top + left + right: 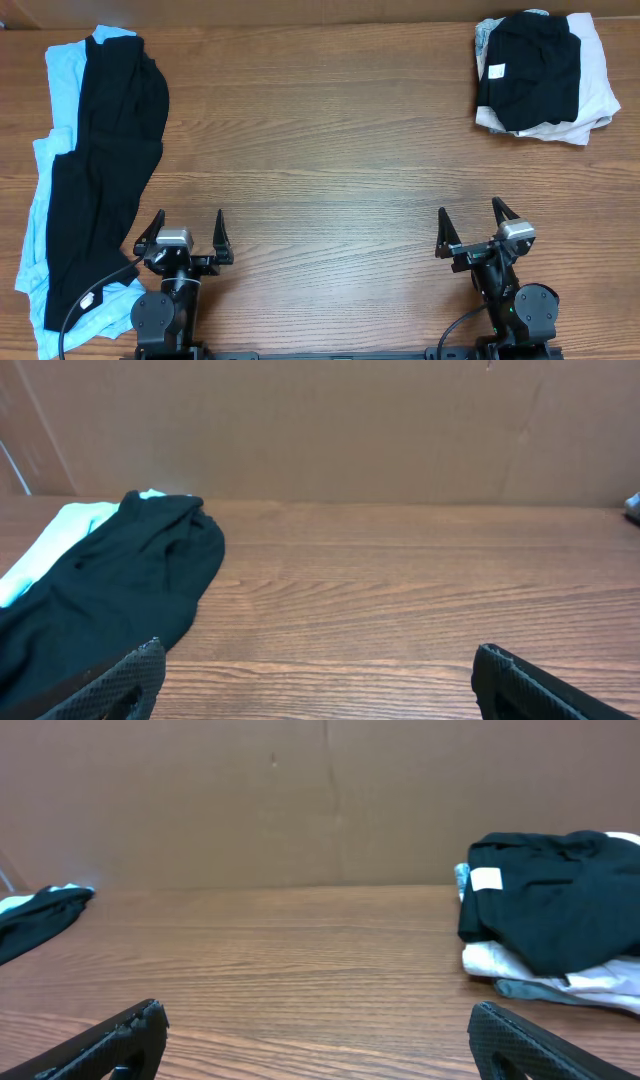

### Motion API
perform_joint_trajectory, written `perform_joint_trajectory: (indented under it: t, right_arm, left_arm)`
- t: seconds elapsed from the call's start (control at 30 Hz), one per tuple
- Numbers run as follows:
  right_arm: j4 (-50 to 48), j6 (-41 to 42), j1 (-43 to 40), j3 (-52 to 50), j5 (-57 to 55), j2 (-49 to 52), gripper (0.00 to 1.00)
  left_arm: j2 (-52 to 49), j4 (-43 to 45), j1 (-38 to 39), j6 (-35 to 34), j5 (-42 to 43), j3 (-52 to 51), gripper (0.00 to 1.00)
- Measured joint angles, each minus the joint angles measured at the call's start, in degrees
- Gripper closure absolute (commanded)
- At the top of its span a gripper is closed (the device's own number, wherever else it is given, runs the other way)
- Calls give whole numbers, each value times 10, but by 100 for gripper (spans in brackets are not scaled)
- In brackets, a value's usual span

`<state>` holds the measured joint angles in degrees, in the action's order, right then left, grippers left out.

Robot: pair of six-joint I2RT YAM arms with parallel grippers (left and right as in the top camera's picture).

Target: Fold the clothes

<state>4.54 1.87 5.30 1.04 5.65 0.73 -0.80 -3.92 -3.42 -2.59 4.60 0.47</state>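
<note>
1. At the far right corner of the desk (320,140) sits a folded stack (545,120). A black garment (535,65) with a small white label (495,72) lies on top, and paler pieces lie under it. From where I stand, that part of the job looks done
2. Along the left edge of the desk lies the black T-shirt (105,170), stretched out lengthwise and rumpled. It lies over the light-blue shirt (60,70), which shows at the far end and down the outer side. Neither has a tidy fold in it, so I'd judge these two are what is left to do
3. The left fingers (221,238) stand spread wide at the near edge of the desk. Nothing is between them and they touch nothing. The near end of the black T-shirt lies just beside them on their left, and the left wrist view shows the dark cloth ahead and to the left, not in the gap
4. The right fingers (441,228) are spread just as wide and are empty too. They sit at the near edge on the right, well apart from the folded stack at the far corner
5. By my reckoning, no fold on the remaining pair is under way: neither arm has hold of any cloth, and the black T-shirt would have to come off the blue one first
</note>
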Motion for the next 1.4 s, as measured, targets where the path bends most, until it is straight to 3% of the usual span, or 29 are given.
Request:
perform_joint_trajectory:
  t: [0.6, 1.0, 1.4]
  right_arm:
    - [-2, 0, 0, 0, -12, 0, 0]
    - [-59, 0, 0, 0, 60, 0, 0]
    - [-13, 0, 0, 118, 93, 19, 0]
  left_arm:
    - [0, -2, 0, 0, -13, 0, 0]
    - [0, 23, 0, 0, 0, 7, 0]
    - [-12, -69, 0, 2, 15, 152, 0]
